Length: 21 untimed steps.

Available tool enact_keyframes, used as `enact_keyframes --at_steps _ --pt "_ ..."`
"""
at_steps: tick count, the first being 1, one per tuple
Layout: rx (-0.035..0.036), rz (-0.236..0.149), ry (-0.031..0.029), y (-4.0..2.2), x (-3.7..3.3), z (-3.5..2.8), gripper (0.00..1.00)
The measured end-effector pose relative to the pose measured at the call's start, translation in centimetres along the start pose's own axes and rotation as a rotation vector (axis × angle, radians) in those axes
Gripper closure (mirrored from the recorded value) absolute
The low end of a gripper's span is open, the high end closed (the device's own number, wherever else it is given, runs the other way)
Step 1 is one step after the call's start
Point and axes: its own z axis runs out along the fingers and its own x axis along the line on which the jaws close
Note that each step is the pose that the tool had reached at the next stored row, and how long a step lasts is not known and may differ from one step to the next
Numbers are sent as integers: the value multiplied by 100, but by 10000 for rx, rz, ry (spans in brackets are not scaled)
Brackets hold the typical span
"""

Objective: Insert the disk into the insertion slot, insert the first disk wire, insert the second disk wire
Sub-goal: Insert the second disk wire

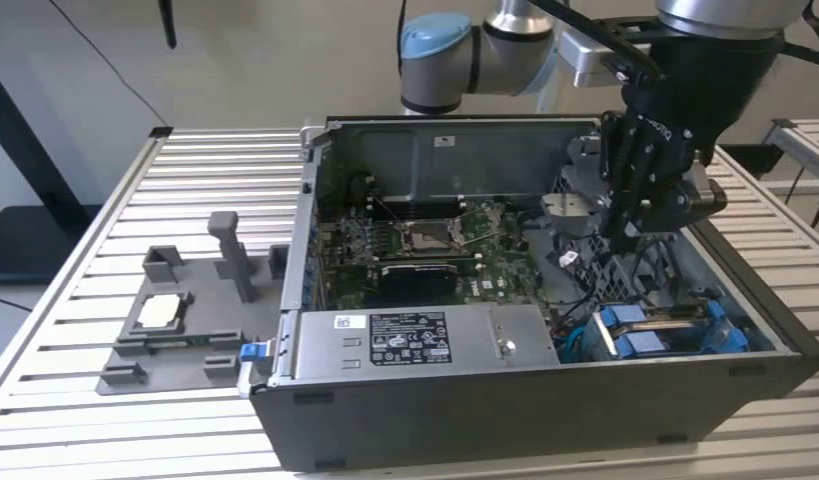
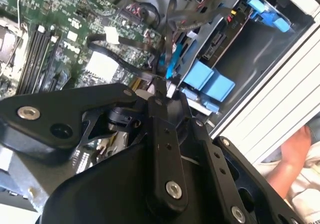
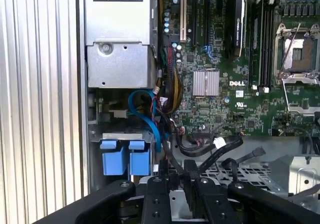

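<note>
The disk (image 2: 218, 36) sits inside the insertion slot (image 2: 192, 45), a grey metal cage at the case's near corner on the exterior view's right. Its blue carrier tabs (image 1: 660, 331) stick out of the cage (image 1: 609, 318); in the first wrist view the tabs (image 3: 125, 157) lie under the cage's edge (image 3: 122, 134). My gripper (image 1: 625, 232) hangs inside the open case, just behind the cage. In both wrist views its fingers are part open around a black disk wire (image 3: 172, 165) that runs from the tips (image 2: 160, 83) toward the cage. The gripper (image 3: 188, 178) is close above the perforated bracket.
A silver power-supply box (image 1: 409, 340) fills the case's near side, with the green motherboard (image 1: 409, 240) behind it. A blue cable (image 3: 150, 119) loops near the cage. A grey fixture (image 1: 182, 320) stands on the slatted table at the exterior view's left. A person's hand (image 2: 295, 154) is outside the case.
</note>
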Motion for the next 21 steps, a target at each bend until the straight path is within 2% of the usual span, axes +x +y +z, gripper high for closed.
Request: enact_keyframes --at_steps 3,5,6,8,9,15,21 --pt "51 -129 147 11 -10 12 73" --pt "136 -220 235 14 -10 17 73" --pt "220 -265 254 15 -10 20 73" --pt "454 -350 267 16 -10 23 73" --pt "535 -373 271 22 -10 24 73" --pt "577 -375 271 110 -11 27 73" --pt "759 -479 274 122 -15 35 73"
